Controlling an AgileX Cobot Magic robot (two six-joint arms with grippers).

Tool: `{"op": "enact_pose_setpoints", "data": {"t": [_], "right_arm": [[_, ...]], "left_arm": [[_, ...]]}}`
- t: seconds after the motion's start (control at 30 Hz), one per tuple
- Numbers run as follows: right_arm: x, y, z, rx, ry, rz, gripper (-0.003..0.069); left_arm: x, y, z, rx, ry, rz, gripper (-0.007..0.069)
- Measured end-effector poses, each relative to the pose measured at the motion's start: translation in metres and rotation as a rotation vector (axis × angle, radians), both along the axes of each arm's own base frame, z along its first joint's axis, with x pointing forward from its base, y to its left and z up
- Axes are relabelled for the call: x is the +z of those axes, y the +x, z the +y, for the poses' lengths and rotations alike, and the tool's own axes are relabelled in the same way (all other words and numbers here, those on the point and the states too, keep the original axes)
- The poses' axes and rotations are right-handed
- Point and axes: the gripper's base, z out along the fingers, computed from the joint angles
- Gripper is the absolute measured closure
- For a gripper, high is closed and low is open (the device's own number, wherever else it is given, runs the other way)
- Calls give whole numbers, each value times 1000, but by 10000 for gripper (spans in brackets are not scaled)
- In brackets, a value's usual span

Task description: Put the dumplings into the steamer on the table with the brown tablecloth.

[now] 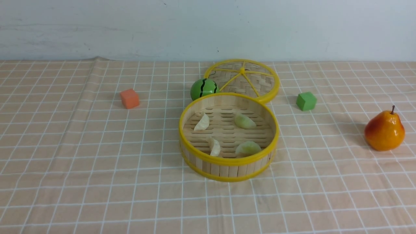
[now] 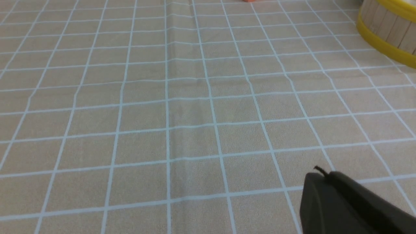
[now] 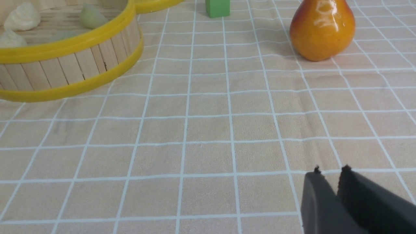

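The steamer (image 1: 229,162) stands mid-table on the brown tablecloth (image 1: 97,162). On its slatted floor lie two cream-white dumplings (image 1: 202,123) (image 1: 214,147) and two pale green dumplings (image 1: 244,121) (image 1: 248,148). Neither arm shows in the front view. In the left wrist view my left gripper (image 2: 320,174) is shut and empty over bare cloth, with the steamer wall (image 2: 386,29) far off. In the right wrist view my right gripper (image 3: 331,169) has a narrow gap between its fingertips and holds nothing. It hovers over cloth well away from the steamer (image 3: 65,65).
A flat woven lid (image 1: 242,79) lies behind the steamer, and a green striped ball (image 1: 204,88) touches the steamer's far rim. An orange cube (image 1: 129,98) sits left, a green cube (image 1: 306,101) right, and a pear (image 1: 384,130) far right.
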Motion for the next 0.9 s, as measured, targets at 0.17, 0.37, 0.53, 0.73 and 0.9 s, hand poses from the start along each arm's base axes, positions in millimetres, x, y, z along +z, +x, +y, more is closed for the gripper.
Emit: {"op": "enact_pose_setpoints", "data": {"t": [0.17,0.37,0.53,0.73,0.9], "right_arm": [[0,0,0,0,0,0,555],[0,0,0,0,0,0,550],[0,0,0,0,1,0,543],[0,0,0,0,1,0,533],[0,0,0,0,1,0,528]], "left_arm": [[0,0,0,0,0,0,638],[0,0,0,0,0,0,638],[0,0,0,0,0,0,638],[0,0,0,0,0,0,638],[0,0,0,0,0,0,638]]}}
